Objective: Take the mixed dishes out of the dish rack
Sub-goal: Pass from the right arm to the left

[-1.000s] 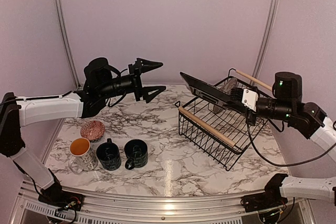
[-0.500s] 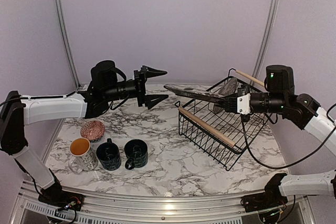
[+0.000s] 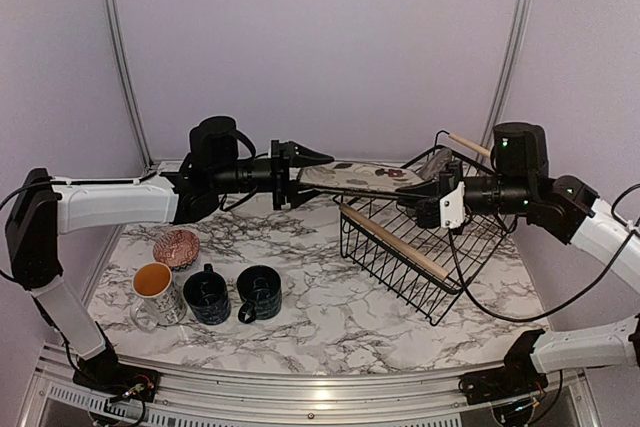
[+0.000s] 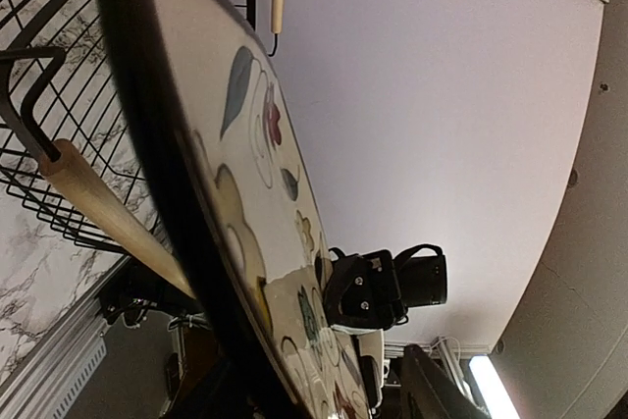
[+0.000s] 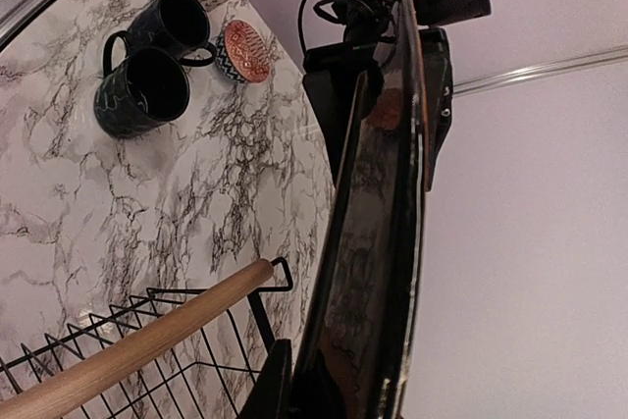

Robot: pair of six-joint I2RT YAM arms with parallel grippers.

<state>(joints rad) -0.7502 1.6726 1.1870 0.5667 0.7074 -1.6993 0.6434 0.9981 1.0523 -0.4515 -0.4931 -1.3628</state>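
The plate (image 3: 362, 175) hangs level in the air above the rack's (image 3: 392, 242) left end. The right fingers (image 5: 269, 385) clamp its right edge. The left fingers (image 3: 312, 156) are spread, one above and one below its left edge. Three mugs (image 3: 260, 292) and the bowl (image 3: 177, 247) sit on the desk (image 3: 330, 322).

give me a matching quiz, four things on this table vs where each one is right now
Things:
1. square cream patterned plate
2. white mug with orange inside
3. small pinkish-red patterned bowl
4. black wire dish rack with wooden handles

Places:
a. on the marble table, just behind the mugs
b. in the air between the left gripper and the right gripper
c. on the right side of the table
d. leftmost in the row, beside a dark blue-black mug

Pairs: 1-b, 2-d, 3-a, 4-c
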